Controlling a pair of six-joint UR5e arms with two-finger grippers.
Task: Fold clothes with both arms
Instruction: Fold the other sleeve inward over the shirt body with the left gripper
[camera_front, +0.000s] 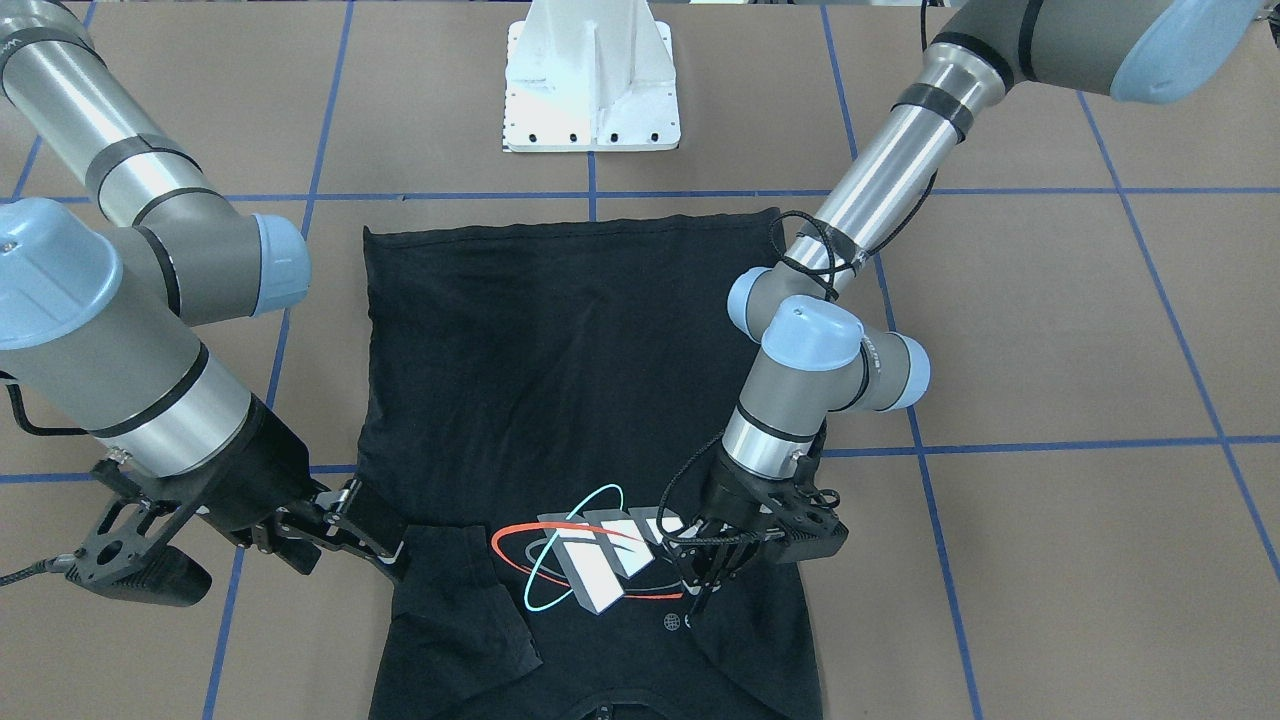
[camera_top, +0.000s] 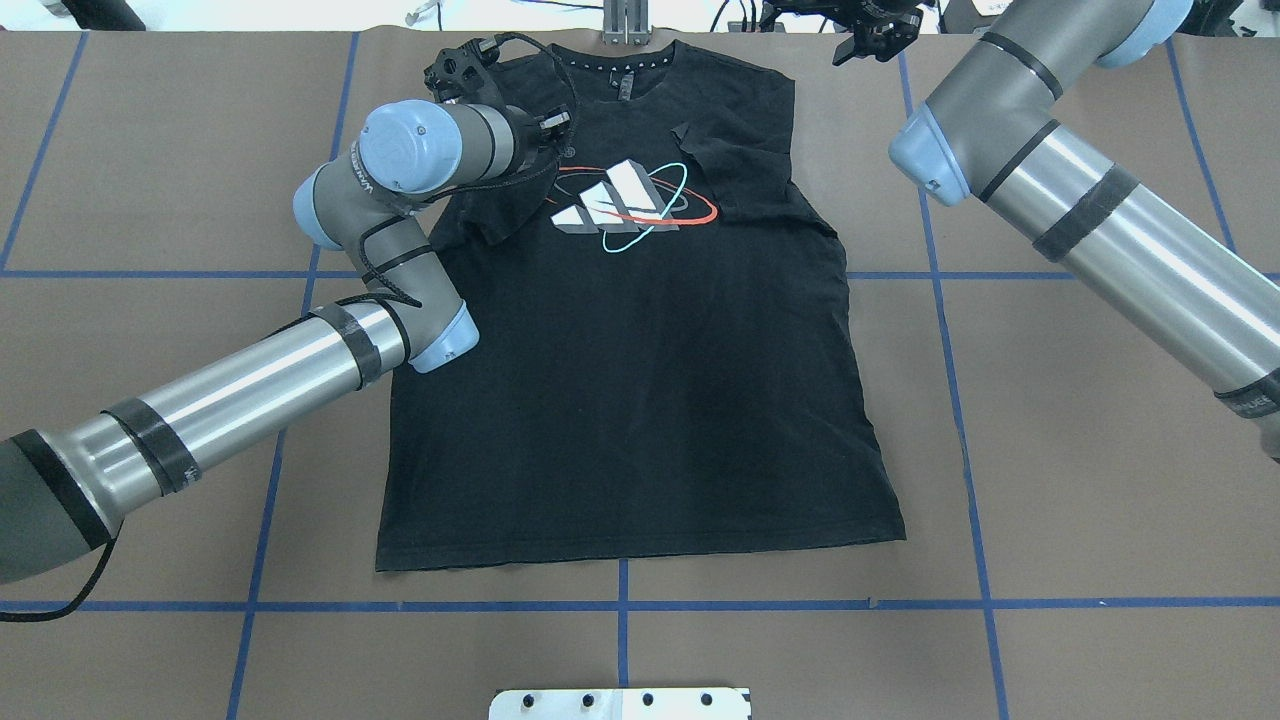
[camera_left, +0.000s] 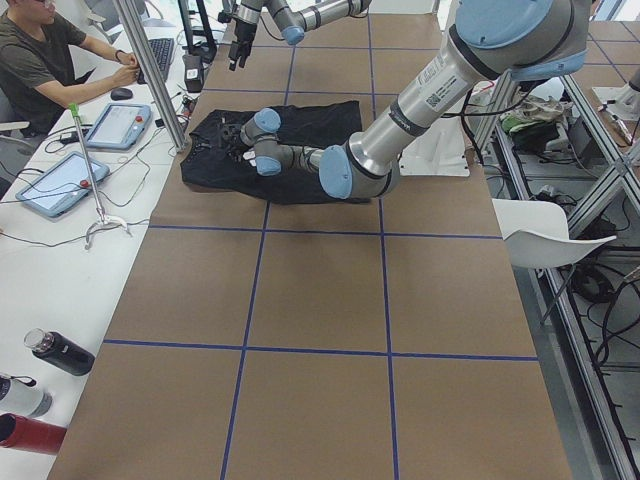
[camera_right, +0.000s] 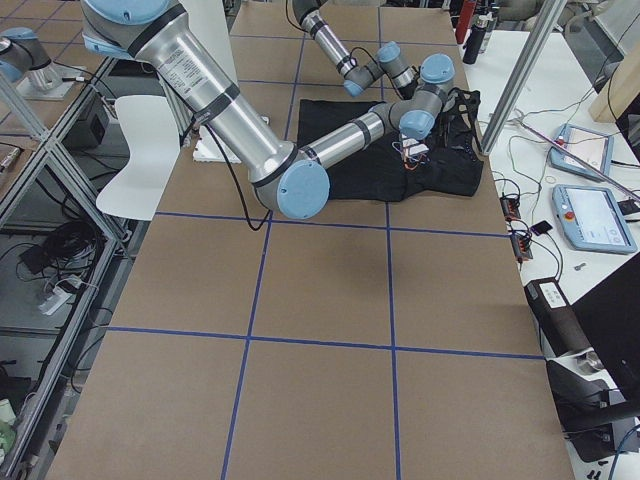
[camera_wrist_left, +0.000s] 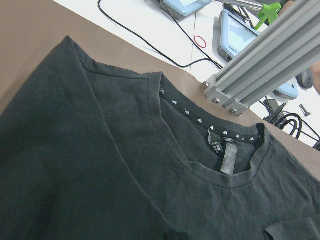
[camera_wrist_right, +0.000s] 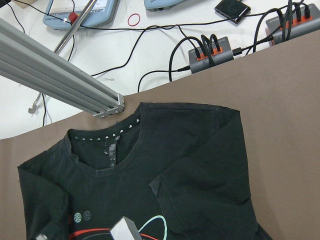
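On table (camera_top: 1080, 450) centre, T-shirt (camera_top: 640, 400) flat, print (camera_top: 625, 195) up, long axis fore-aft, collar (camera_top: 622, 62) end far (sleeves (camera_top: 735, 170) tucked in). L gripper (camera_front: 703, 585) over chest, jaws together, apparently empty; R gripper (camera_front: 375, 528) beside shoulder, spread

Black T-shirt (camera_top: 640, 400) flat on brown table (camera_top: 1050, 450)

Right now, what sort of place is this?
Probably a robotics lab: an operator sits beside teach pendants, aluminium framing edges the table, and blue tape grids its brown cover.
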